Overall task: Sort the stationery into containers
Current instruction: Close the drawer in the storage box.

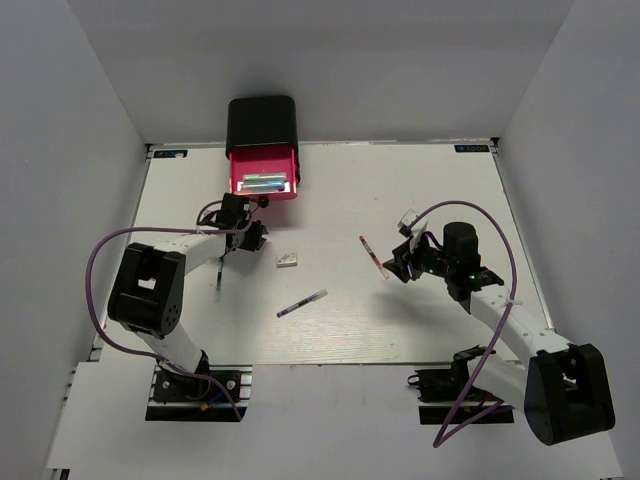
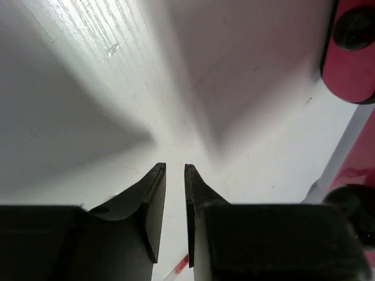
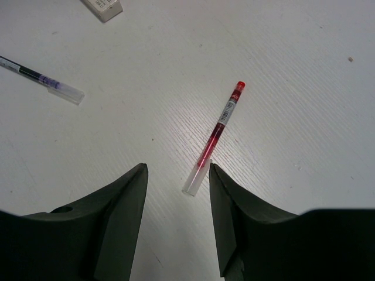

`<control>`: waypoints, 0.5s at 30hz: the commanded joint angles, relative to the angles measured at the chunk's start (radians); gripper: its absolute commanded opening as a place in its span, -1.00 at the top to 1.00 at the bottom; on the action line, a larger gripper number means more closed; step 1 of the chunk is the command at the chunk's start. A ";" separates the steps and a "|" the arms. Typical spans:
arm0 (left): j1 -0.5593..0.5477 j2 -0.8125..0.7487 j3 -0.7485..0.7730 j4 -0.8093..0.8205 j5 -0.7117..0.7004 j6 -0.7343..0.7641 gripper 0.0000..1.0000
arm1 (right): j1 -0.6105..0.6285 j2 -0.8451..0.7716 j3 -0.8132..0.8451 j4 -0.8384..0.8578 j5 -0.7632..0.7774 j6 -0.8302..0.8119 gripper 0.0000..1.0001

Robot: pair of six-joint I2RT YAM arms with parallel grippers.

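With right gripper [image 3: 177,170]: jaws apart, red pen [image 3: 218,130] end between. With left gripper [image 2: 174,167]: nearly together, 6 o'clock of open pink-red drawer [image 1: 262,186]. Mid-table: eraser [image 1: 288,261], dark pen [image 1: 302,303].

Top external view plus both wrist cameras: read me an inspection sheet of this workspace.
Surface: white table, lightly scuffed.
Job's things: red pen, dark-and-white pen and eraser lie loose on the table; pink-red drawer pulled out of the black box, items inside.
Clutter: nothing seen.
End effectors: left end effector near the black box, fingers nearly together, grip unclear; right end effector open, the red pen's transparent end showing between its fingers.
Cables: purple cable loops off each arm.
Surroundings: grey walls.
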 commanded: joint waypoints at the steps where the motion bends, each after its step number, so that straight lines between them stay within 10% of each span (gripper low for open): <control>1: -0.005 -0.071 -0.031 0.152 -0.018 -0.037 0.38 | -0.006 0.012 -0.006 0.041 -0.011 -0.005 -0.04; 15: -0.005 -0.031 -0.100 0.450 -0.030 -0.037 0.06 | -0.006 0.007 -0.017 0.046 -0.005 -0.005 -0.04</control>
